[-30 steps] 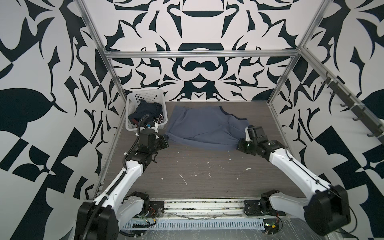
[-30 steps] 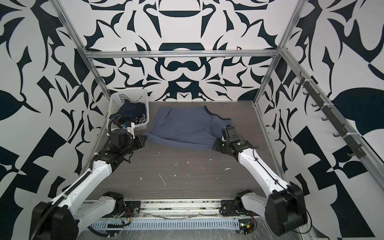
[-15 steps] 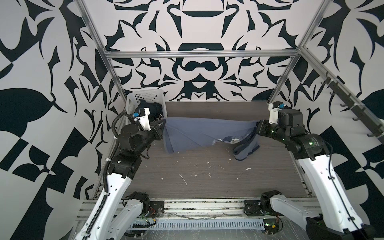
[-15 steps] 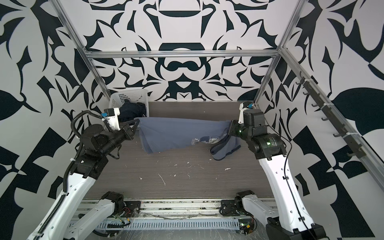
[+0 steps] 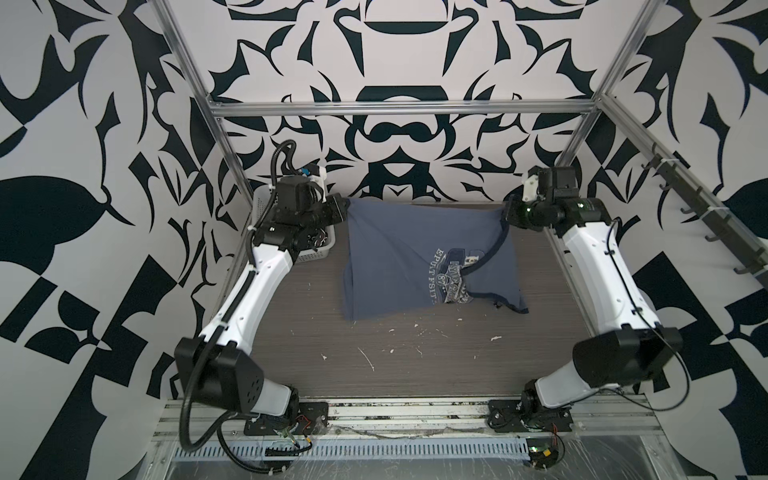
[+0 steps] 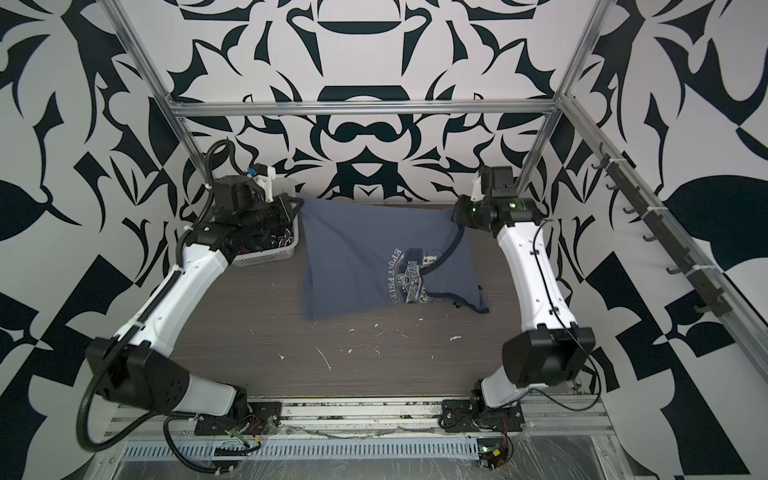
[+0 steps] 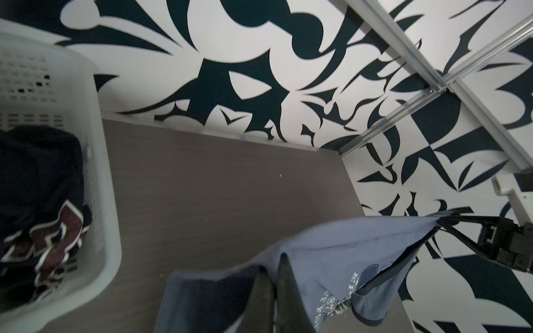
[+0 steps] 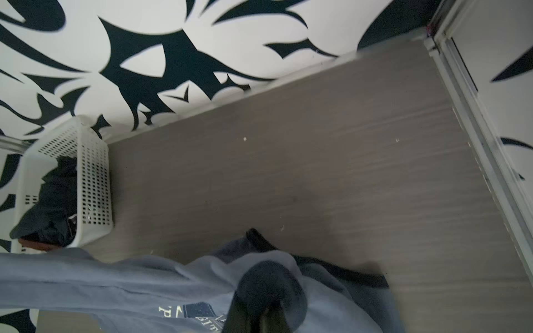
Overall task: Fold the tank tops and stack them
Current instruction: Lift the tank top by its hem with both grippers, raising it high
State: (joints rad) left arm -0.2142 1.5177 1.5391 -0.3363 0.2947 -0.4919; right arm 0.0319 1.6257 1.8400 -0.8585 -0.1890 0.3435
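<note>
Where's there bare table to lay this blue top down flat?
Bare table runs from the near hem of the blue top to the front rail. Crowded: far-left corner, where the basket holds the navy top.

slate-blue tank top [image 5: 399, 257], navy trim, dark lettered print showing, hangs spread by its two upper corners. navy tank top [image 7: 37, 173], red-white trim, crumpled inside white basket [image 7: 101, 173].

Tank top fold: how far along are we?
Done: nothing folded or stacked yet. In hand: the slate-blue cloth tank top with navy trim hangs spread between the left gripper and right gripper, both shut on its upper edge. Left: fold it, then fold the navy cloth tank top with red and white markings lying in the white perforated plastic basket, then stack both.
</note>
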